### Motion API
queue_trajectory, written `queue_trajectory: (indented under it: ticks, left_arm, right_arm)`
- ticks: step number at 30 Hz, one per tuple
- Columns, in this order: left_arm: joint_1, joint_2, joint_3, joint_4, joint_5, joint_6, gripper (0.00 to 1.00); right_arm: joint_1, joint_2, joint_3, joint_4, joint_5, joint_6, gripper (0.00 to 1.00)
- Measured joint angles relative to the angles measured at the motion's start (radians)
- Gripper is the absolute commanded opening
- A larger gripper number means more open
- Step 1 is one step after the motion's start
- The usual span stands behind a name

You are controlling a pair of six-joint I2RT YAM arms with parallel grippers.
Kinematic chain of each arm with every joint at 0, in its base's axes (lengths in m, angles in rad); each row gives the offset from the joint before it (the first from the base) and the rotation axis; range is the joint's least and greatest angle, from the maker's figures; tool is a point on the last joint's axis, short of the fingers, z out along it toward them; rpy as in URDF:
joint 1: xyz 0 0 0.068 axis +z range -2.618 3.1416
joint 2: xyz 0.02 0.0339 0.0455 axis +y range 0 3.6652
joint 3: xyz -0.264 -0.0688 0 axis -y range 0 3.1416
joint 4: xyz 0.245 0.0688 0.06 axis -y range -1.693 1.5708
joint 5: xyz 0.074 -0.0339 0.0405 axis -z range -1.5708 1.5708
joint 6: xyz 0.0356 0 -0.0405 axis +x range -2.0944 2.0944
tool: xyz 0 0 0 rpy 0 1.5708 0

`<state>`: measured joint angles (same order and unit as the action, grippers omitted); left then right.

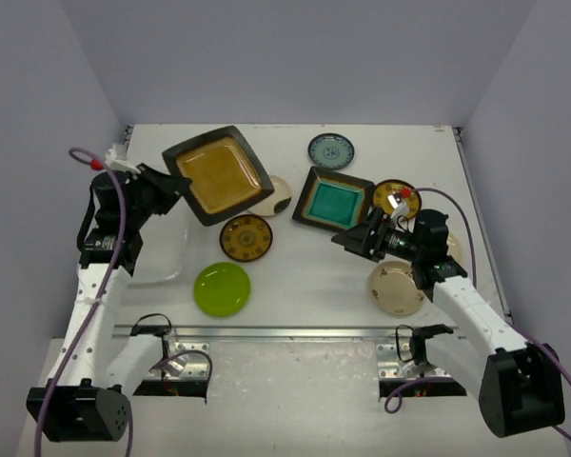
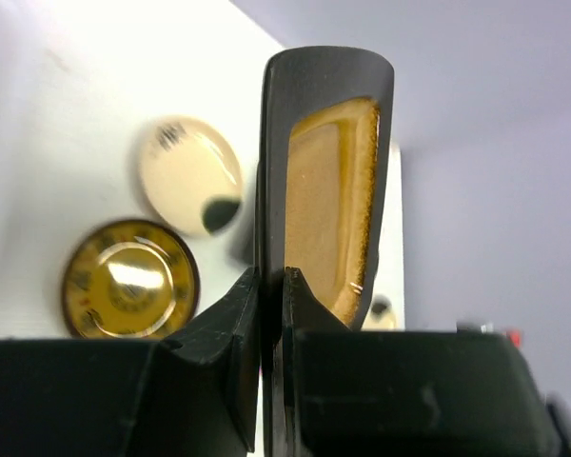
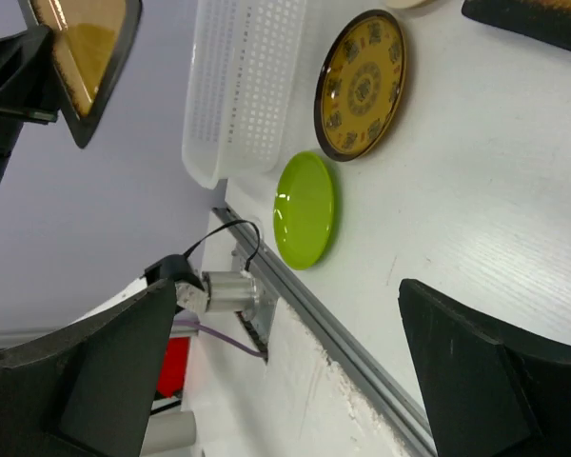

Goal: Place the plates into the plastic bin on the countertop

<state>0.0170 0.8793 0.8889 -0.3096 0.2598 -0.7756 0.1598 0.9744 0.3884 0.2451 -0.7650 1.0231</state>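
Observation:
My left gripper (image 1: pixel 178 186) is shut on the rim of the amber square plate (image 1: pixel 219 174) and holds it tilted in the air above the countertop to the right of the plastic bin (image 1: pixel 162 257). In the left wrist view the fingers (image 2: pixel 238 314) clamp the plate (image 2: pixel 328 209) edge-on. My right gripper (image 1: pixel 350 240) is open and empty, well above the countertop (image 1: pixel 305 276) just in front of the teal square plate (image 1: pixel 334 200). In the right wrist view the gripper (image 3: pixel 295 381) is wide open, with the bin (image 3: pixel 243 86), the lime plate (image 3: pixel 305 209) and a brown-yellow plate (image 3: pixel 362 84) ahead.
On the countertop lie a lime plate (image 1: pixel 222 288), a brown-yellow plate (image 1: pixel 246 237), a second one (image 1: pixel 395 197), a blue patterned plate (image 1: pixel 330 150) and cream plates (image 1: pixel 396 288) (image 1: pixel 278 195). A metal rail (image 1: pixel 295 333) runs along the near edge.

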Motion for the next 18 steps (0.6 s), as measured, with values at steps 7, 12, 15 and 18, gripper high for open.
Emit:
queue_trajectory:
  ticks: [7, 12, 15, 18]
  left_arm:
    - [0.405, -0.007, 0.008, -0.111, -0.083, -0.173, 0.00]
    - [0.491, -0.014, -0.015, -0.166, -0.210, -0.300, 0.00]
    - [0.492, -0.009, -0.050, -0.146, -0.246, -0.367, 0.00]
    - [0.491, 0.034, -0.092, -0.107, -0.255, -0.429, 0.00]
  right_arm:
    - [-0.012, -0.034, 0.033, -0.088, 0.028, -0.068, 0.99]
    - [-0.023, -0.030, 0.033, -0.115, 0.016, -0.088, 0.99]
    - [-0.028, -0.025, 0.033, -0.117, 0.002, -0.093, 0.99]
    - [-0.028, -0.010, 0.033, -0.116, -0.009, -0.094, 0.99]
